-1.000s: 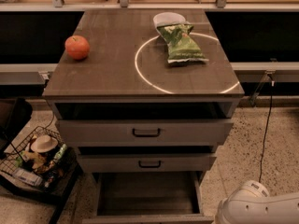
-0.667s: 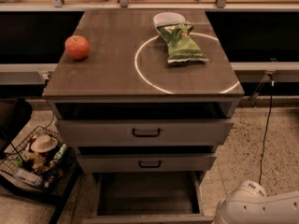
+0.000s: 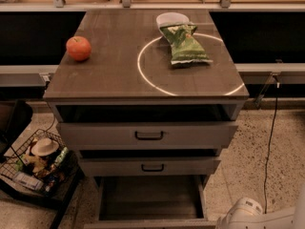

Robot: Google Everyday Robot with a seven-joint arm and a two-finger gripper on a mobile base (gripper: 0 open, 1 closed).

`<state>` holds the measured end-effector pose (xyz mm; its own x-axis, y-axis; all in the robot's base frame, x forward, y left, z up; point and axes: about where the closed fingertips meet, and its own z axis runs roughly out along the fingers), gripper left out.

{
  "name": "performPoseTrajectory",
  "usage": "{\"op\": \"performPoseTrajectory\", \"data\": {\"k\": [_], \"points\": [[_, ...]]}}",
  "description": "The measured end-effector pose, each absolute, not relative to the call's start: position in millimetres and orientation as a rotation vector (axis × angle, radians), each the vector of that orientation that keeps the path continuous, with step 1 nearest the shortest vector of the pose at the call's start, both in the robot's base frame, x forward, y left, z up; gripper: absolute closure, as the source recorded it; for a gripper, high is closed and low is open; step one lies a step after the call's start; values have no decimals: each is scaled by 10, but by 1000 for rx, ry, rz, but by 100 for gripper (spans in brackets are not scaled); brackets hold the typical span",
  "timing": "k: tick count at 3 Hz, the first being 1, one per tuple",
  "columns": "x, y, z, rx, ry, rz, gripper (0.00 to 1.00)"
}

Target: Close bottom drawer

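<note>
Camera view shows the bottom drawer pulled out, dark wood-toned inside; rounded white arm lower right, hand unseen.

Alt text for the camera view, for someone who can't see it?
The bottom drawer of a grey three-drawer cabinet stands pulled out. An apple, a green bag and a white bowl sit on the cabinet top. The end effector is out of view; only a white robot part shows lower right.
</note>
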<state>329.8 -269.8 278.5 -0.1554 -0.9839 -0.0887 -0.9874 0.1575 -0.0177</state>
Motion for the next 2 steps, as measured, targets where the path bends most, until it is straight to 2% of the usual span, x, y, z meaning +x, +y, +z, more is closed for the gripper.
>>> {"op": "performPoseTrajectory", "data": {"k": [2], "points": [[3050, -2431, 2238, -1994, 2206, 91, 100]]}}
